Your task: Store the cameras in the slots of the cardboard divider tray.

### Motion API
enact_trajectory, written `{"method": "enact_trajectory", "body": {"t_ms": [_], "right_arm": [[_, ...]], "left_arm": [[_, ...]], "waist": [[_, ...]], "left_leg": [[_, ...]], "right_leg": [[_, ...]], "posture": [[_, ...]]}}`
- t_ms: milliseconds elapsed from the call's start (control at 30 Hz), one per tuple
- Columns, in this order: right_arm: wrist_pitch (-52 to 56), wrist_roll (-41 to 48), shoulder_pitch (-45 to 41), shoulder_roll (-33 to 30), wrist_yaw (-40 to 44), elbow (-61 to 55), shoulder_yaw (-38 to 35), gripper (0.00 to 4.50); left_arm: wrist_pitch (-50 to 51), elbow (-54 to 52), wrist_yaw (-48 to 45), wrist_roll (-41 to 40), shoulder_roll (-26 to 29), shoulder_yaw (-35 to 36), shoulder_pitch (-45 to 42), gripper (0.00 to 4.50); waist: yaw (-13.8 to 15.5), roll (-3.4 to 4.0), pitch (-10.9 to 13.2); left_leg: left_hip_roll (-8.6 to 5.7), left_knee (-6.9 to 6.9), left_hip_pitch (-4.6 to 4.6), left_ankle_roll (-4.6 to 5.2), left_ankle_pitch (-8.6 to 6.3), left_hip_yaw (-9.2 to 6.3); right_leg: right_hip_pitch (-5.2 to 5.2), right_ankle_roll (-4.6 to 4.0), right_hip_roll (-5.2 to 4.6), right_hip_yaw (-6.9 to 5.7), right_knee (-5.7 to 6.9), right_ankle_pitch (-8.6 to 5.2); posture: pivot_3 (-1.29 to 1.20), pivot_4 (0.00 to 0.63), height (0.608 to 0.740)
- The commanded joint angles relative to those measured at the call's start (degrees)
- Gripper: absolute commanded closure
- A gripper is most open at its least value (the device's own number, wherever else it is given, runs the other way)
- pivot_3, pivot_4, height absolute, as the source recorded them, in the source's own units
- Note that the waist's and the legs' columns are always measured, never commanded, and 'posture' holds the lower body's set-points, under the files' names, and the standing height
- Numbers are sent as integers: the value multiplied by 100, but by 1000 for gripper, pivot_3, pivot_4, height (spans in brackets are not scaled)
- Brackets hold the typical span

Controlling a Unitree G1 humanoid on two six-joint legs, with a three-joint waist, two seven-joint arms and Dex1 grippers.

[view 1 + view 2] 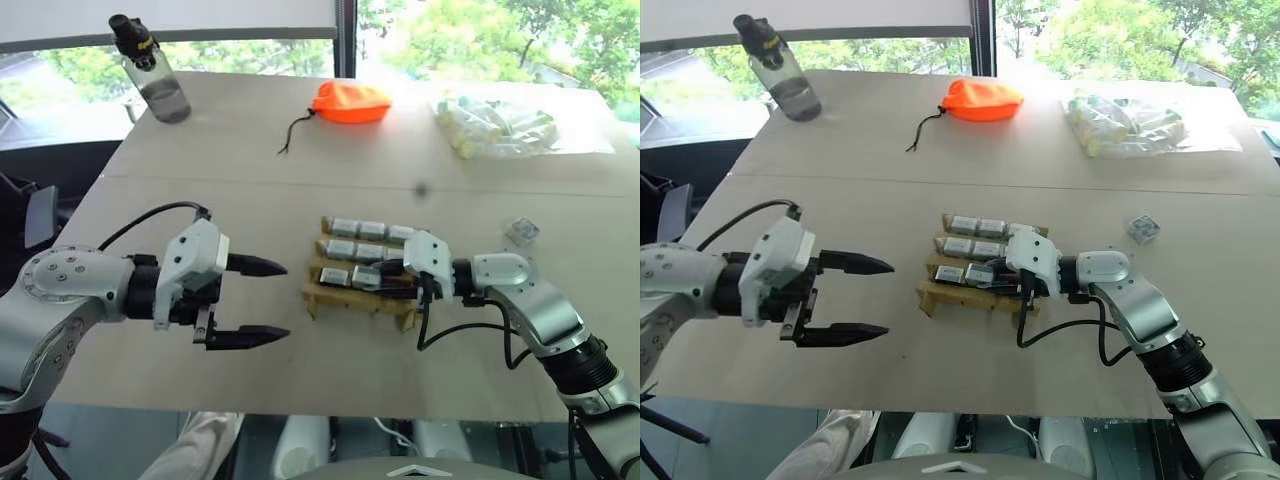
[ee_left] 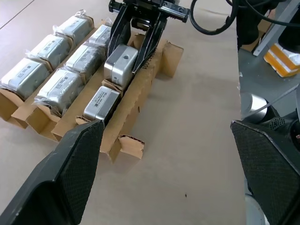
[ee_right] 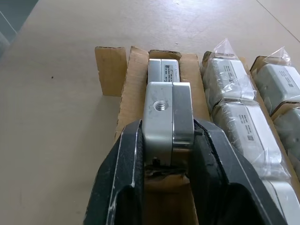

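Note:
The cardboard divider tray (image 1: pixel 330 298) lies mid-table, with several cameras (image 1: pixel 352 227) in clear wrap filling its two far rows. In the near row one bare camera (image 2: pixel 101 102) sits in a slot. Beside it a second silver camera (image 3: pixel 168 117) stands higher, its lower end in the cardboard, and my right gripper (image 1: pixel 388 276) is shut on its sides. My left gripper (image 1: pixel 286 300) hovers open and holding nothing, a short way left of the tray, its fingers pointing at it. Another small silver camera (image 1: pixel 521 231) lies loose on the table to the right.
A dark-capped water bottle (image 1: pixel 155 70) stands at the far left. An orange fabric pouch (image 1: pixel 350 102) with a cord lies at the far middle. A clear bag of pale yellow tubes (image 1: pixel 500 125) is at the far right. The table's near edge (image 1: pixel 300 410) runs just below the arms.

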Motion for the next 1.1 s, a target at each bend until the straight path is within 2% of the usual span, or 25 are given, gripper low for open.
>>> {"method": "enact_trajectory", "body": {"t_ms": [33, 67, 333, 500, 600, 633, 667, 800, 900, 1000, 1100], "right_arm": [[-99, 25, 62, -34, -29, -233, -172, 1963], [-92, 63, 75, -36, -36, -290, -212, 1448], [410, 634, 492, -196, -342, -1207, -860, 1448], [618, 633, 947, -230, -1263, -1446, -1892, 1448], [577, 547, 1329, -371, -1527, -1389, -2393, 685], [563, 547, 1460, -398, -1613, -1332, -2575, 263], [542, 557, 1585, -443, -1665, -1240, -2749, 64], [271, 575, 1978, -858, -1420, -619, -3358, 64], [97, 648, 1868, -1068, -1333, 219, -3730, 64], [-340, 369, 1428, -1488, -934, 1549, -3608, 64], [-531, 205, 789, -1576, -803, 2620, -3383, 64]], "left_arm": [[-144, -25, -60, 39, 59, -52, -112, 0], [-177, 15, -88, 76, 64, -97, -145, 0], [-303, 235, -264, 88, -9, -421, -582, 0], [-369, 464, -401, 107, -236, -905, -1311, 0], [-459, 746, -516, 217, -401, -1199, -1824, 0], [-487, 842, -551, 251, -473, -1298, -2007, 0], [-504, 920, -581, 281, -541, -1398, -2177, 0], [-555, 1202, -613, 511, -810, -1765, -2772, 0], [-543, 1454, -464, 705, -1064, -1935, -3164, 0], [-505, 1535, -351, 754, -1280, -1988, -3333, 0], [-286, 1470, -68, 680, -1438, -1872, -3374, 0]], "waist": [[-3, 0, 0], [-9, 0, 0], [1, 0, 0], [5, -1, -1], [22, -2, -1], [27, -2, -1], [17, -3, -2], [5, -3, -1], [-3, -4, -1], [-27, -3, -1], [-54, -4, 0]], "left_leg": [[0, 0, 0, 0, 0, 0], [0, 0, 0, 0, 0, 0], [1, 0, 0, 0, 0, 0], [-2, 1, -1, 0, 0, 0], [-3, 1, 1, 0, 0, 0], [-4, 1, 0, 0, 0, -2], [-6, 1, -1, 0, 0, -1], [-11, 1, 1, 1, 0, 9], [-11, 1, 4, 1, 1, 13], [-9, 0, 18, 2, 1, 25], [-6, 0, 23, 2, 1, 37]], "right_leg": [[0, 0, 0, 0, 0, 0], [0, 0, 0, 0, 0, 0], [0, 0, 1, 0, 0, 0], [2, 0, 0, -1, 1, 0], [2, 0, 2, 0, 4, 0], [3, 0, 2, -4, 4, 0], [3, 0, 2, -4, 3, 0], [3, 1, 3, 5, 1, 1], [4, 2, 6, 9, 2, 1], [6, 2, 11, 23, 8, 1], [5, 2, 13, 33, 11, 1]], "posture": [[0, 150, 726], [0, 150, 726], [0, 150, 726], [0, 150, 726], [0, 150, 726], [0, 150, 726], [0, 150, 726], [0, 150, 726], [0, 150, 726], [0, 150, 726], [0, 150, 726]]}}
